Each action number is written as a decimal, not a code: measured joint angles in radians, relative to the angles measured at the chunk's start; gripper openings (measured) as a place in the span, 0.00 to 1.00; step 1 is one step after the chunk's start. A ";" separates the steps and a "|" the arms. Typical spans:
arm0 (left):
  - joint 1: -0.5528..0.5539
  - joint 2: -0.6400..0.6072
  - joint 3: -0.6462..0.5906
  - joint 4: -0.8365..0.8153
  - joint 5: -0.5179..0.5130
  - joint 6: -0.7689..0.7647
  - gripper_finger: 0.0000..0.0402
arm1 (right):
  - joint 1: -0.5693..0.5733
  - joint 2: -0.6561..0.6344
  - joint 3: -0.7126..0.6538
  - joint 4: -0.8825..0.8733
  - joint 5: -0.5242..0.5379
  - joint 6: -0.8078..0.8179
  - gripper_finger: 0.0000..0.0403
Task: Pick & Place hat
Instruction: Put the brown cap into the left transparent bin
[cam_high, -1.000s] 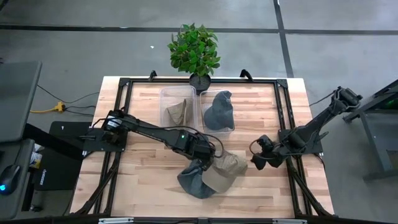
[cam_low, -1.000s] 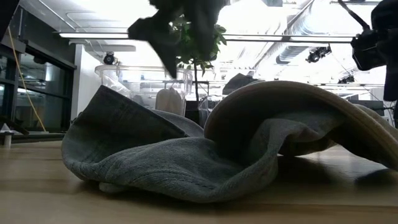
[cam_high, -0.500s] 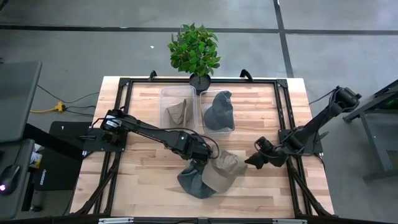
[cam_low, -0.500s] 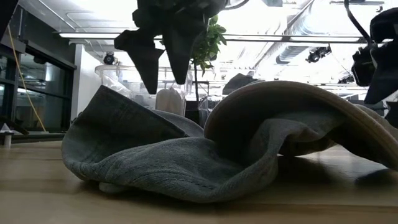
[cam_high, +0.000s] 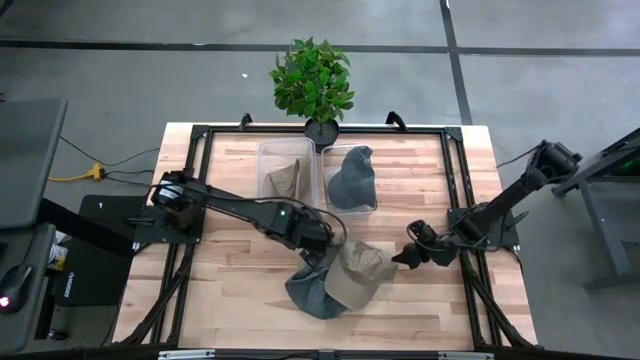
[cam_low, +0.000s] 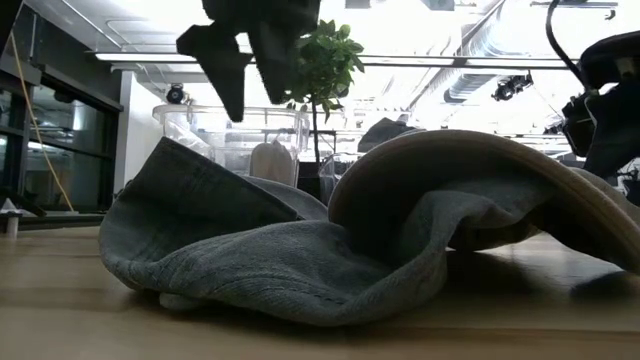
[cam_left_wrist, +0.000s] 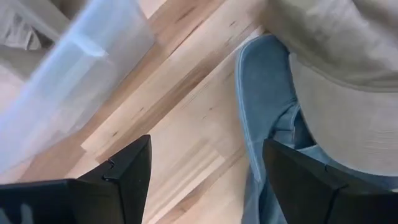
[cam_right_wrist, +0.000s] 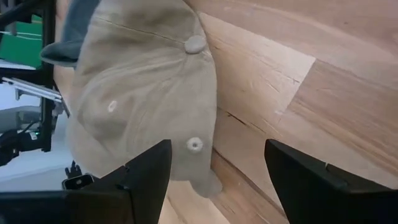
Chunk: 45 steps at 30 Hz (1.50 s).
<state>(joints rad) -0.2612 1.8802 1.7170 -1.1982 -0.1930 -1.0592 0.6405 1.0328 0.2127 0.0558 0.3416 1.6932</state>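
Observation:
A blue-grey hat (cam_high: 308, 292) lies crumpled on the table, and a tan cap (cam_high: 362, 272) rests partly on top of it. The low view shows the blue-grey hat (cam_low: 240, 250) under the tan cap (cam_low: 480, 175). My left gripper (cam_high: 322, 252) hangs open above the far edge of the two; its wrist view looks down on the blue-grey hat (cam_left_wrist: 264, 106) and the tan cap (cam_left_wrist: 339, 68). My right gripper (cam_high: 403, 257) is open and low, just to the right of the tan cap (cam_right_wrist: 146, 93), pointing at it without touching.
Two clear bins stand at the table's far side: the left bin (cam_high: 270, 152) holds a tan hat, the right bin (cam_high: 372, 205) a blue one. A potted plant (cam_high: 312, 80) stands behind them. Bare wood lies left and right of the hats.
My left gripper has risen above the hats and drifted a little toward the table's left. My right gripper has moved left toward the tan cap and come down lower. The hats have stayed where they were.

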 joint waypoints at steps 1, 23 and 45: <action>0.002 -0.008 0.001 0.014 -0.003 0.000 0.66 | -0.002 0.013 0.000 0.016 -0.007 -0.001 0.63; 0.013 -0.073 0.002 0.022 -0.003 0.018 0.66 | -0.052 0.272 0.003 0.444 -0.019 -0.104 0.63; 0.013 -0.072 0.002 0.022 0.003 0.019 0.66 | -0.156 0.271 0.003 0.459 -0.078 -0.173 0.63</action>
<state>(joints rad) -0.2485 1.8080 1.7194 -1.1764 -0.1899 -1.0403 0.4848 1.3033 0.2157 0.5144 0.2637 1.5197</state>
